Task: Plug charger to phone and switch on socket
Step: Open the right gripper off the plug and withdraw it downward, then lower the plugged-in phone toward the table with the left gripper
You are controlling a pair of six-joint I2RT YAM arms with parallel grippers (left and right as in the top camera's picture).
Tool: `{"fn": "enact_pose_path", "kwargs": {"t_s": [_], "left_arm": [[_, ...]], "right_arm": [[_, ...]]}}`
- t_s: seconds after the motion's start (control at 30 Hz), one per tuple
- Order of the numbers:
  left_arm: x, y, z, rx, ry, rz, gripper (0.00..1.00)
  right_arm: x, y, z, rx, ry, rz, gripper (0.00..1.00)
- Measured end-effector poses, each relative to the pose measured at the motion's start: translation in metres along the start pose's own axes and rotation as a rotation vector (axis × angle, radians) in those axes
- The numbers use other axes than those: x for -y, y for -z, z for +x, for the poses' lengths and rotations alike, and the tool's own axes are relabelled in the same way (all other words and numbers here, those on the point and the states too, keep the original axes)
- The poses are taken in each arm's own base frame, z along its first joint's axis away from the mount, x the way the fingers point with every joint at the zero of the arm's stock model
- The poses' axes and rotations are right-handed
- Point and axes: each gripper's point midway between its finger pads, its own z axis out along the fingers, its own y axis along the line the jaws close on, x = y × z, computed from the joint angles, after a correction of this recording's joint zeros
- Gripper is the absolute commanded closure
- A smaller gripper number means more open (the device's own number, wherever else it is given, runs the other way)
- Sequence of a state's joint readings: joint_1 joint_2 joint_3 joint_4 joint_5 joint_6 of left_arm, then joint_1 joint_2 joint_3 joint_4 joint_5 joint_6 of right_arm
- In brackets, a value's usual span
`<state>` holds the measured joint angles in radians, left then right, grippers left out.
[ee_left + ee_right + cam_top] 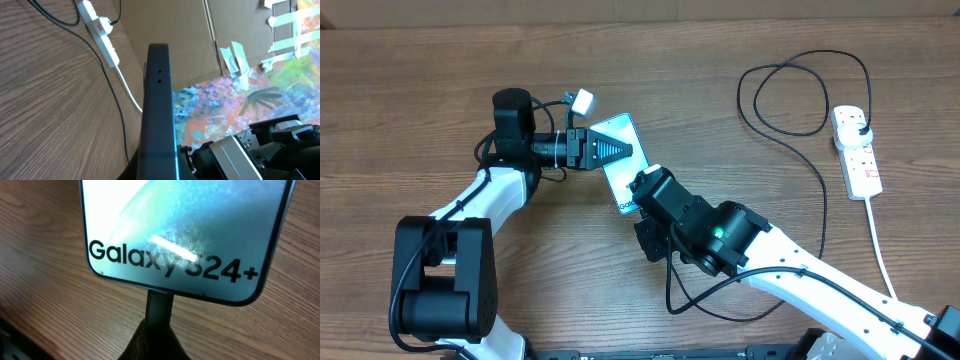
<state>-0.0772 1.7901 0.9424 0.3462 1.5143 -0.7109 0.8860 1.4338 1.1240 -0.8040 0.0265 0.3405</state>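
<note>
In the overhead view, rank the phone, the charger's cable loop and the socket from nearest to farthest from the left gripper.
1. phone: held at the left gripper, mid-table.
2. charger's cable loop: off to the upper right.
3. socket: far right, beyond the loop.

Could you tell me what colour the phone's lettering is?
Black lettering, best seen in the right wrist view.

Worktop layout around the phone
Socket lies well right of the phone; charger loops between them.
</note>
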Motion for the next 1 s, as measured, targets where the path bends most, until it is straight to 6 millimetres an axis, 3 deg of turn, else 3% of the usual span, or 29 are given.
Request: {"fn": "enact_pose_path", "kwargs": {"t_s": [0.13,0.2,0.23,0.4,0.43,0.63,0.87,1.0], "left_arm": [[-0.001,0.0,-0.001,0.006,-0.001,-0.007,0.96],[-0.001,-0.001,0.0,0.002,-0.006,-0.004,0.96],[-0.001,-0.004,0.003,-0.007,-0.003,-0.001,0.96],[-0.008,-0.02,0.01,-0.018,0.052,-0.026,0.96],[-0.01,-0.023,0.01,-0.014,0.069,-0.039,0.96],[-0.015,-0.052,0.001,0.035,0.09,-0.109,0.96],[-0.001,-0.101,-0.014,0.035,0.083,-0.181,0.96],[-0.006,-0.104,-0.022,0.024,0.142,-0.335,0.96]], "right_arm": [[-0.004,0.002,0.0,-0.005,0.003,-0.015,0.64],[-0.006,0.005,-0.006,0.013,0.0,-0.017,0.37],[-0.008,0.009,-0.014,0.04,-0.001,-0.023,0.3],[-0.011,0.028,-0.036,0.099,-0.007,-0.019,0.13],[-0.008,0.03,-0.033,0.09,-0.019,-0.01,0.0],[0.004,0.059,-0.012,0.061,-0.086,0.021,0.0],[0.031,0.137,0.002,0.222,-0.19,0.052,0.0],[0.05,0.173,0.014,0.311,-0.258,0.081,0.0]]}}
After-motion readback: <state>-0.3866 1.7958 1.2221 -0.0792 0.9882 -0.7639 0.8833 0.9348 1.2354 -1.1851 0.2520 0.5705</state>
